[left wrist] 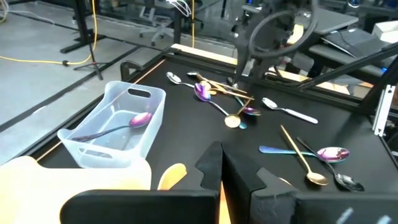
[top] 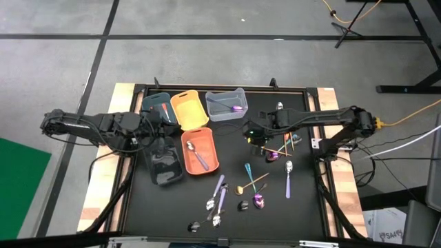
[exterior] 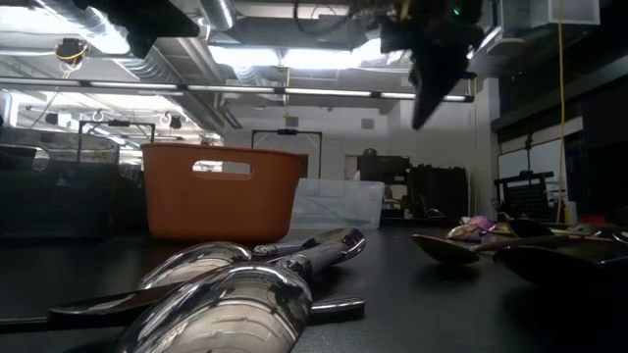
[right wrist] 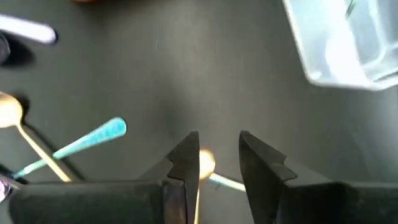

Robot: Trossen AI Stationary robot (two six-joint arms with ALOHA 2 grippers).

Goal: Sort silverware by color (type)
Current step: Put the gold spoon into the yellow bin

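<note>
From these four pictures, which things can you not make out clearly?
- Right gripper, right wrist view: open over the table; the gold piece between its fingers is cut off, type unclear.
- Dark bin, high view: reflections hide any contents.
- Teal bin, high view: left arm covers part.
- Nearest spoon, low view: blurred, blocks the pieces behind.

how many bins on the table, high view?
5: teal bin, yellow-orange bin and clear bin along the far edge; dark clear bin and orange bin in front of them. None looks hidden.
</note>
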